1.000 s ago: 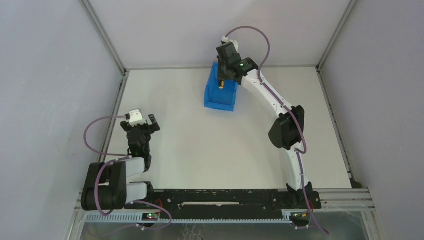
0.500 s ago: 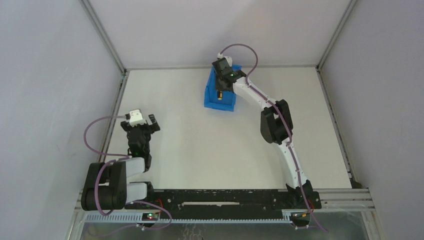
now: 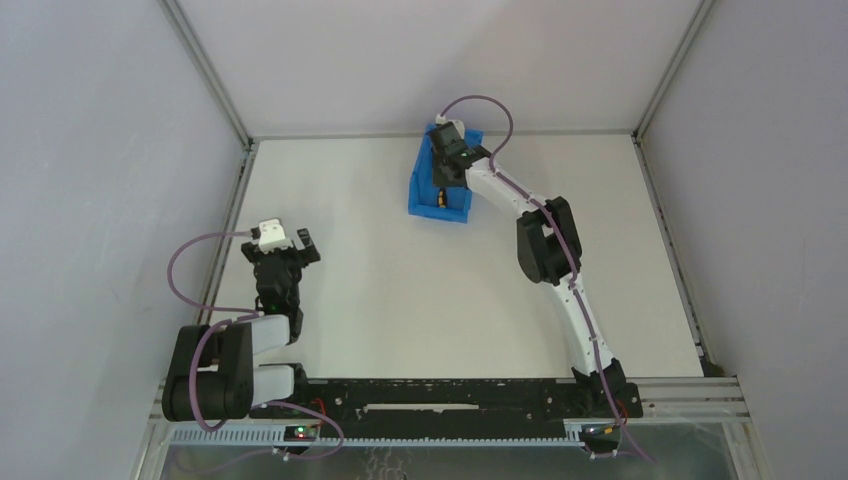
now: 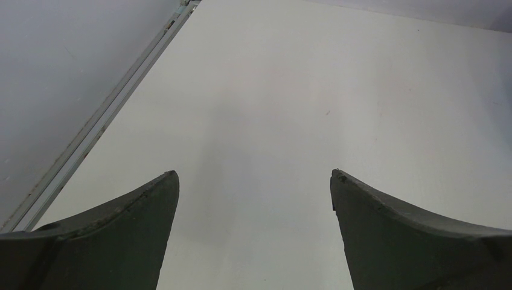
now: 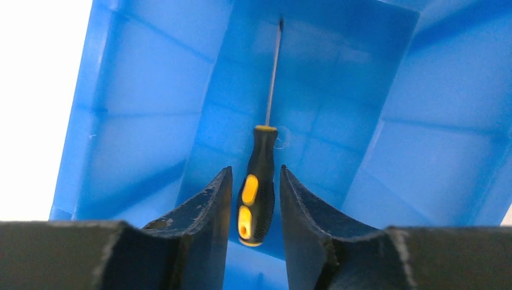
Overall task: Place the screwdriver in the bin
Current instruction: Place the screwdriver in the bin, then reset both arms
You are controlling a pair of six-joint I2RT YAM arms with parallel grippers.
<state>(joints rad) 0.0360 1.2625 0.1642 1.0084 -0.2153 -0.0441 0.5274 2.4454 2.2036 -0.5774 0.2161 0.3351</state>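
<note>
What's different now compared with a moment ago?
The right claw came down from above the bin into it, carrying the screwdriver. Its jaws now seem to be loosening off the handle. The bin and the left claw, open over the table, stayed put.

From above, the right end effector (image 3: 444, 180) hides much of the inside of the bin (image 3: 419, 186); we see the screwdriver (image 3: 441, 197) only as a tiny yellow speck. In the right wrist view, the bin walls run off the picture's edges.
</note>
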